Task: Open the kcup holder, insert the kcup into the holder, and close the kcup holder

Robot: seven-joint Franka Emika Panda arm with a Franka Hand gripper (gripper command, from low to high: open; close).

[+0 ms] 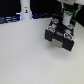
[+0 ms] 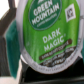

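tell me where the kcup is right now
The kcup fills the wrist view, close under the claw, above the black holder at the exterior view's upper right; whether it is gripped is unclear.

Robotics lab workcell: bare white table (image 1: 25,60), dark backdrop along its far edge, arm-mounted gripper (image 1: 64,26).

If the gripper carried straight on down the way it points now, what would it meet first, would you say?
Most likely the kcup holder directly below the gripper. In the wrist view the kcup fills the frame, with dark holder parts beyond it. Depth is unclear, so the gap cannot be judged.
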